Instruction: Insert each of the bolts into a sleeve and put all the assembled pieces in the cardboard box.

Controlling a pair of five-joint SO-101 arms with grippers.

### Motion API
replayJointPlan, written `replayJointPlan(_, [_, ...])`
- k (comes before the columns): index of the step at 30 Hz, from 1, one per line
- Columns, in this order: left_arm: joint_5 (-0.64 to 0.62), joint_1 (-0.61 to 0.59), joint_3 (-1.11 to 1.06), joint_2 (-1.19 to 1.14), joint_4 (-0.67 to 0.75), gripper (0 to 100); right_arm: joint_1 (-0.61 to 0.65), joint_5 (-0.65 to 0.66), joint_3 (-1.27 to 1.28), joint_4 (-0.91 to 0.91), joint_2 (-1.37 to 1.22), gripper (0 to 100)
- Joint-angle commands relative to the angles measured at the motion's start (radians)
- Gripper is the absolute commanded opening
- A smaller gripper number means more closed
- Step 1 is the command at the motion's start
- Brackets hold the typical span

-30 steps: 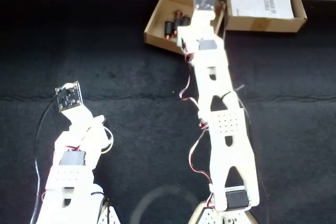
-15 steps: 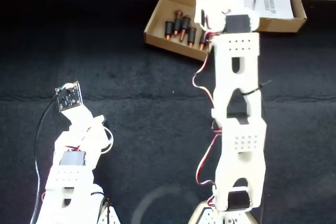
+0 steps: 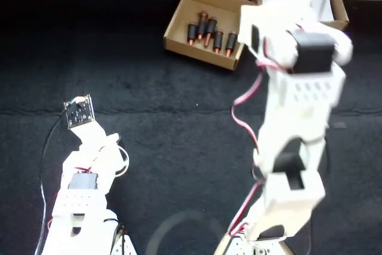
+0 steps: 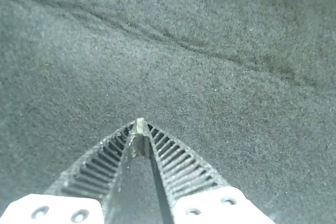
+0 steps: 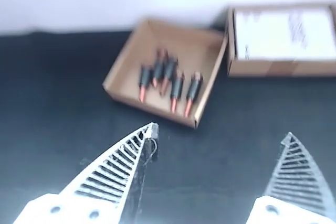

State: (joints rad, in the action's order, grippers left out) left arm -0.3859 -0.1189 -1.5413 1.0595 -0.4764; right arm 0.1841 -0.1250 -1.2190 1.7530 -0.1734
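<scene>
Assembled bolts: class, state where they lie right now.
In the high view, the five assembled bolts lie side by side inside the open cardboard box at the far edge of the table, left of a second box holding paper.

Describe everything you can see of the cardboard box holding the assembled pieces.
The cardboard box is a shallow, open-topped brown tray with low walls, lying flat and turned askew at the far side of the black cloth. Five assembled pieces, dark sleeves with copper-coloured bolt ends, lie side by side on its floor. One corner comes close to a second box; contact cannot be told. The open right pincer is apart from it.
</scene>
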Motion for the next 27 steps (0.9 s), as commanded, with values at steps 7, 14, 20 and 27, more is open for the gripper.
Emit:
replayJointPlan(7, [0.0,0.005,-0.001,0.015,0.018,1,0.171,-0.002,0.203,0.012,0.509,33.3])
replayJointPlan(14, [0.046,0.048,-0.027,0.016,0.015,1,0.217,-0.064,0.684,0.01,0.901,33.2])
replayJointPlan(20, [0.23,0.044,-0.012,0.016,-0.055,1,0.216,-0.064,1.053,0.008,1.184,33.2])
replayJointPlan(27, [0.344,0.044,0.262,0.016,-0.42,1,0.216,-0.064,1.409,0.007,1.402,33.2])
